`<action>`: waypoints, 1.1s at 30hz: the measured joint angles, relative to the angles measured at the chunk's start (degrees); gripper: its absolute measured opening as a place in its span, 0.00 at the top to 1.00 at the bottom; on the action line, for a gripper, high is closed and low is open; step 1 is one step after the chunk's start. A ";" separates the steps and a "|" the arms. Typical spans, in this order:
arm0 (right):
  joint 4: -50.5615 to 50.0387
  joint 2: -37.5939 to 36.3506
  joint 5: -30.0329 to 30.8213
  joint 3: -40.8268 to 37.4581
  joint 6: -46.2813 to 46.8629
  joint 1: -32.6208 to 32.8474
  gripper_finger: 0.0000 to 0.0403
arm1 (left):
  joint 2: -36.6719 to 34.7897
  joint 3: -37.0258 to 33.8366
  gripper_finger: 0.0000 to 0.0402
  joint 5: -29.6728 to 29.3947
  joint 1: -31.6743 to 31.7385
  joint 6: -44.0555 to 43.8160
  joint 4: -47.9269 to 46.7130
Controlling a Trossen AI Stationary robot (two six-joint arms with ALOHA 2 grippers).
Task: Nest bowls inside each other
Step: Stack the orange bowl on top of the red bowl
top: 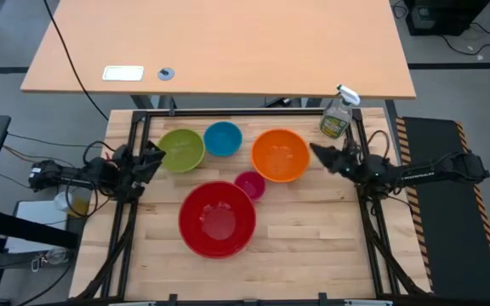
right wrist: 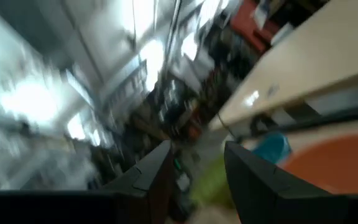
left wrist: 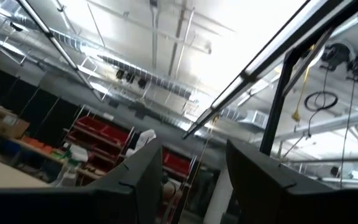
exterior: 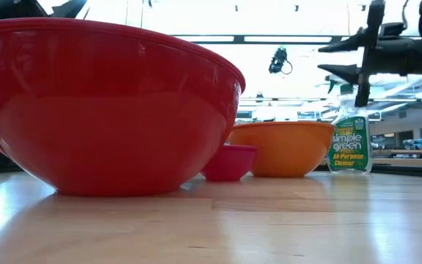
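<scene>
Five bowls stand apart, each on its base on the wooden table: red nearest, pink behind it, orange, blue and lime green farther back. My left gripper hovers open at the table's left edge, beside the green bowl and tipped upward; in its wrist view the left gripper has only the far background of the room between its fingers. My right gripper hovers open just right of the orange bowl, well above the table with nothing between its fingers.
A clear spray bottle with a green label stands at the table's far right corner, just behind my right gripper. A black frame runs around the table's edges. Bare wood lies near the front edge on both sides of the red bowl.
</scene>
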 joint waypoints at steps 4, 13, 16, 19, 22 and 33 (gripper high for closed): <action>7.35 -0.03 0.49 0.06 -1.94 -1.24 0.62 | -0.01 -0.01 0.55 -0.97 0.00 -2.89 0.64; -18.08 0.04 -8.56 11.11 -8.68 -4.13 0.62 | -0.04 0.00 0.55 -2.28 0.00 -5.56 5.41; -40.89 0.66 -8.31 18.67 -8.83 -4.56 0.62 | -0.01 0.01 0.55 -6.83 -0.02 -6.55 5.19; -63.82 3.07 -5.02 26.63 -9.75 -5.41 0.62 | -0.02 0.01 0.55 -12.40 0.00 -8.49 5.21; -80.24 6.41 -1.87 33.30 -10.37 -7.02 0.62 | -0.01 0.01 0.55 -16.57 0.00 -7.89 5.23; -88.94 19.17 -16.79 37.05 -7.23 -20.02 0.41 | -0.01 0.01 0.55 -23.87 0.00 -11.69 5.14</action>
